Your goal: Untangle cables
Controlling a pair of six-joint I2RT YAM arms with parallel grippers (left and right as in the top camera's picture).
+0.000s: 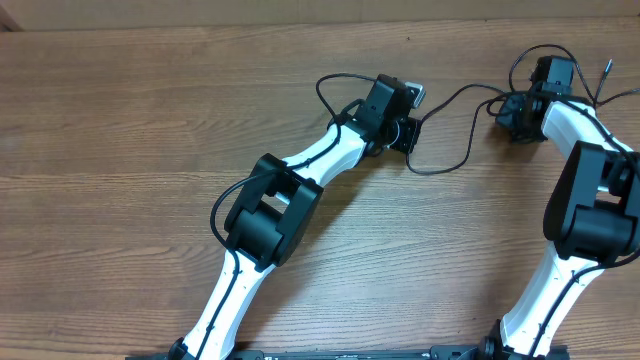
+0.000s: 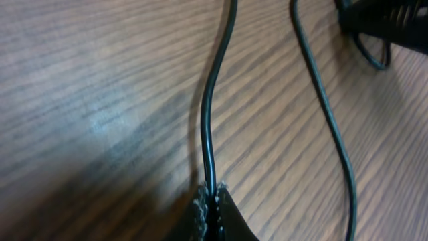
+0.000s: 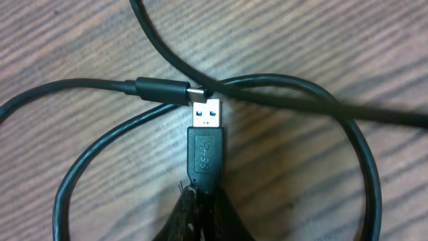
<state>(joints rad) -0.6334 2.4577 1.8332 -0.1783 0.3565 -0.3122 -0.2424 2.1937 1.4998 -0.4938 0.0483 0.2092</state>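
Note:
Thin black cables (image 1: 437, 173) run across the wooden table between my two grippers. My left gripper (image 1: 408, 133) is shut on one cable strand (image 2: 208, 120), which runs straight away from its fingertips (image 2: 214, 201); a second strand (image 2: 328, 114) lies to its right. My right gripper (image 1: 508, 112) is shut on the cord just behind a black USB-A plug (image 3: 206, 150) with a blue insert, at its fingertips (image 3: 204, 201). A smaller black plug (image 3: 164, 89) lies tip-to-tip with the USB-A plug. A cable loop (image 3: 364, 174) curls round the USB-A plug.
The wooden table (image 1: 150, 130) spreads to the left and front. The right gripper's dark body shows at the top right of the left wrist view (image 2: 388, 20). More thin black wire with a small end (image 1: 606, 68) sticks out near the right arm.

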